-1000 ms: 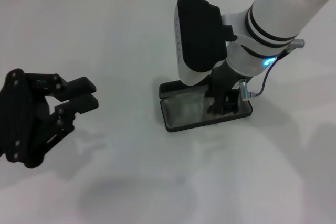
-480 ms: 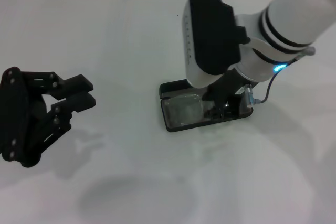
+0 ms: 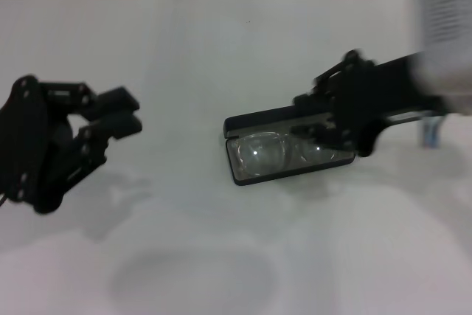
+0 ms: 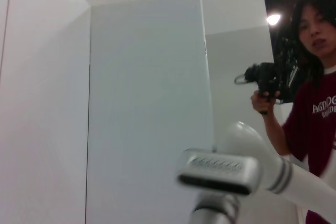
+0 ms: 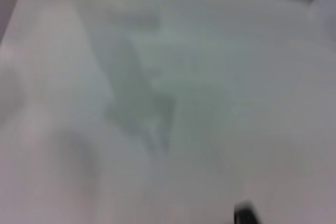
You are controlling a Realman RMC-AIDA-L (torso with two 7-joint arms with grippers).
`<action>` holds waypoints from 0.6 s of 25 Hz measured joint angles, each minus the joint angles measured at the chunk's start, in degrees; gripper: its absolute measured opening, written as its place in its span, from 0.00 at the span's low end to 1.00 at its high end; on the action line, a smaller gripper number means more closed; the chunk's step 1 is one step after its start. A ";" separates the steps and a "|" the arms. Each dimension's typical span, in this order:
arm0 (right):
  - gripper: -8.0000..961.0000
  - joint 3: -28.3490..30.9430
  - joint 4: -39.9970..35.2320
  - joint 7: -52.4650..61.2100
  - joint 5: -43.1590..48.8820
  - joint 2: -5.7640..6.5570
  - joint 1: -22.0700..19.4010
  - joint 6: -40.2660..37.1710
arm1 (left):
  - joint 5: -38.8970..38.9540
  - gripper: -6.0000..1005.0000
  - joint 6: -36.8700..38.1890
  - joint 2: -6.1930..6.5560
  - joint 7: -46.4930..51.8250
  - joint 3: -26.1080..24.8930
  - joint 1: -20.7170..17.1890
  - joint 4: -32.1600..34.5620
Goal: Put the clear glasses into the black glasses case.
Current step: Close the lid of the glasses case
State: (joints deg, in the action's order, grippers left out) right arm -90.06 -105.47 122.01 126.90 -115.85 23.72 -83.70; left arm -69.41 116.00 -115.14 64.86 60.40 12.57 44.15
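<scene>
The black glasses case (image 3: pixel 237 170) lies open in the middle of the white table in the head view, its lid (image 3: pixel 254 120) laid back on the far side. The clear glasses (image 3: pixel 259 151) rest inside it, one lens plainly showing; the right end is partly hidden. My right gripper (image 3: pixel 313 116) hovers over the case's right end, blurred, fingers apart and holding nothing. My left gripper (image 3: pixel 122 112) is parked far to the left of the case, with its fingers close together and nothing in them.
A white table (image 3: pixel 221 35) stretches around the case. In the left wrist view a tall white panel (image 4: pixel 147 103) stands behind my right arm (image 4: pixel 247 169), and a person (image 4: pixel 315 103) holds a camera at the side. The right wrist view shows only blurred white surface.
My right arm has lifted, uncovering more of the case with the glasses left inside. The left gripper has barely shifted.
</scene>
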 joint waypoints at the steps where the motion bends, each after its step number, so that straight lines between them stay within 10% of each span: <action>1: 0.32 2.41 -1.92 -1.87 -3.39 0.05 -2.79 0.00 | -0.07 0.18 -0.22 -0.07 0.70 -0.29 0.58 0.00; 6: 0.32 16.28 1.86 -13.95 -28.82 0.17 -12.70 -0.67 | -1.47 0.18 -4.22 -0.34 6.72 -2.92 2.81 0.02; 15: 0.32 44.25 39.33 -31.08 -48.61 0.50 -16.37 -12.41 | -17.82 0.21 -23.71 -4.01 17.85 -3.61 16.37 -0.24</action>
State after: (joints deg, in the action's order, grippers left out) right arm -45.81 -66.14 90.94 78.29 -115.34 7.35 -96.11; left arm -87.23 92.29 -119.15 82.71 56.80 28.94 43.91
